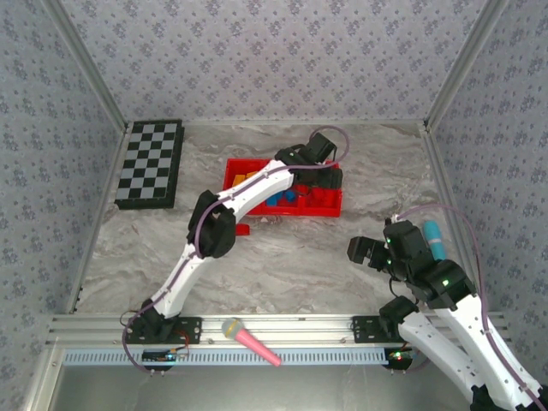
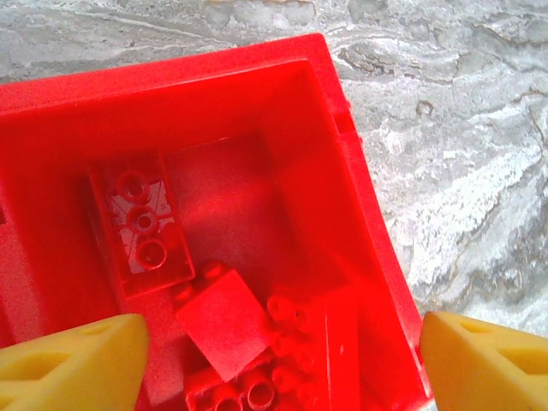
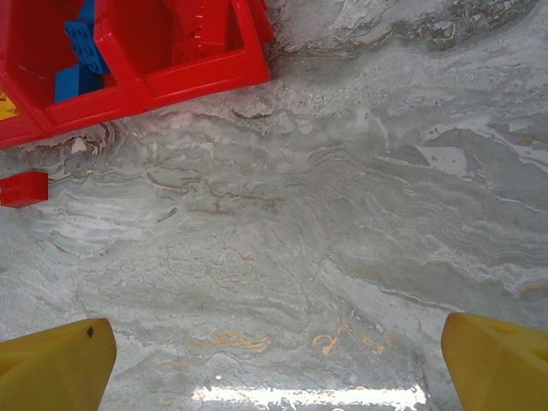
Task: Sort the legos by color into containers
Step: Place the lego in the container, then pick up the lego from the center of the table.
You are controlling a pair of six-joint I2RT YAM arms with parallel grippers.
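Observation:
The red tray lies mid-table with three compartments side by side. My left gripper hangs open over the right compartment, its yellow pads spread wide above several red legos; nothing is between the pads. One red brick lies underside up. Blue legos fill the middle compartment and orange-yellow ones the left. A loose red lego sits on the table just in front of the tray. My right gripper stands open over bare table.
A black-and-white checkerboard lies at the far left. A pink microphone toy rests on the near rail between the arm bases. A teal cylinder shows beside the right arm. Patterned walls enclose the marbled table.

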